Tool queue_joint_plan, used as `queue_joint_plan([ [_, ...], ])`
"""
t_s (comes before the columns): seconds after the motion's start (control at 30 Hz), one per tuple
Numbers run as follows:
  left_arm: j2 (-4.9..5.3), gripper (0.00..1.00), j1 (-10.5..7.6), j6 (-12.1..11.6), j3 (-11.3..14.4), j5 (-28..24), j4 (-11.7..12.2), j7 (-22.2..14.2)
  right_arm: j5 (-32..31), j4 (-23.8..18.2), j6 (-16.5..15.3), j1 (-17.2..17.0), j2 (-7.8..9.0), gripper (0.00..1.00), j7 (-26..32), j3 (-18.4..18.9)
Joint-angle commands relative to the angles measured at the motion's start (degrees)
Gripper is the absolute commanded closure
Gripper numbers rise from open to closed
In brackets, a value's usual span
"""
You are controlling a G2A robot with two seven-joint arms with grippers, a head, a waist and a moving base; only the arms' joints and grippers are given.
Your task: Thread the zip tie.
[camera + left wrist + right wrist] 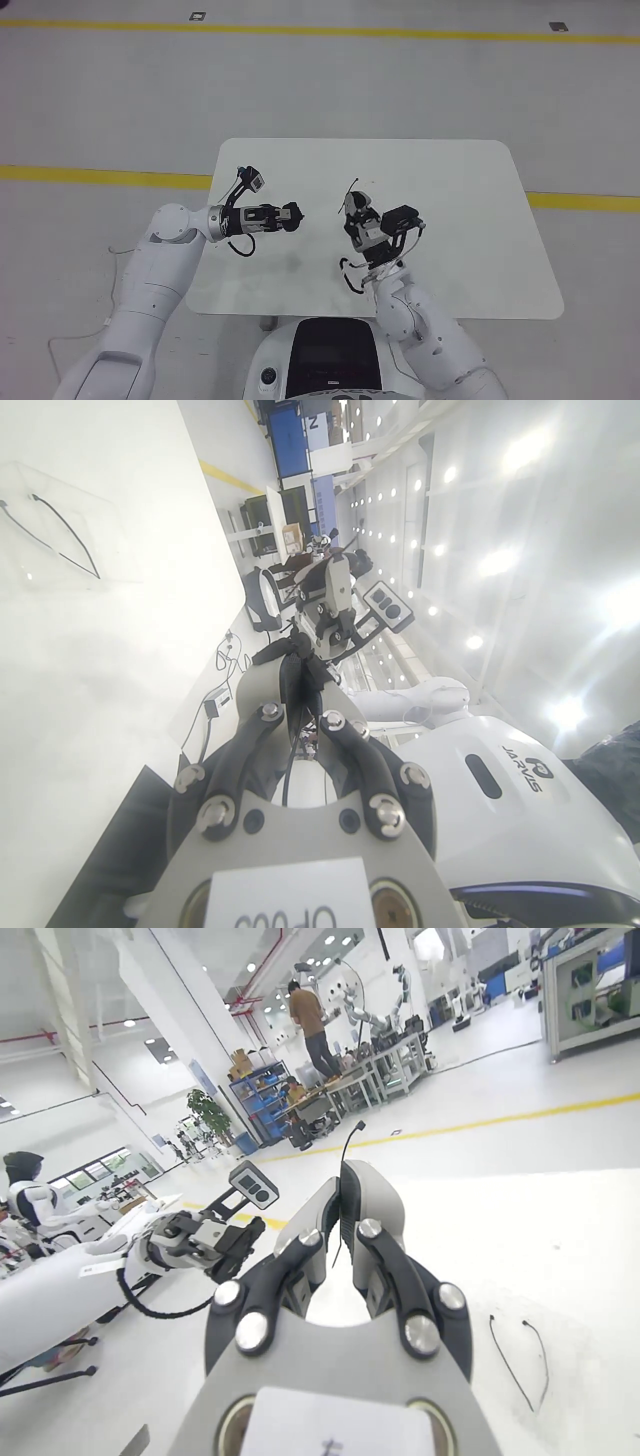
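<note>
Right jaws clamp a thin black plastic zip tie (348,1144), head up; left jaws are pressed together. Both hang above the white rectangular tabletop (470,220).

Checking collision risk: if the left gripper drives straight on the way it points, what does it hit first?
Most likely the right gripper, jaws shut on the zip tie. The left gripper points at it across an open gap. Their relative height is unclear, so it might pass just by.
</note>
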Motion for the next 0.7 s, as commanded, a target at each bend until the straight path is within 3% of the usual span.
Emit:
queue_joint_plan([
  [0.0,0.00,1.00,0.00,0.0,0.0,0.0,0.0,0.0,-2.0,0.3,0.5,0.2,-0.08,1.00,-1.4,-0.5],
  [0.13,0.00,1.00,0.00,0.0,0.0,0.0,0.0,0.0,-2.6,1.4,-0.9,0.6,-0.25,1.00,-1.9,-1.6],
  [0.67,0.00,1.00,0.00,0.0,0.0,0.0,0.0,0.0,-2.4,1.7,-0.8,0.7,-0.27,1.00,-1.7,-1.5],
])
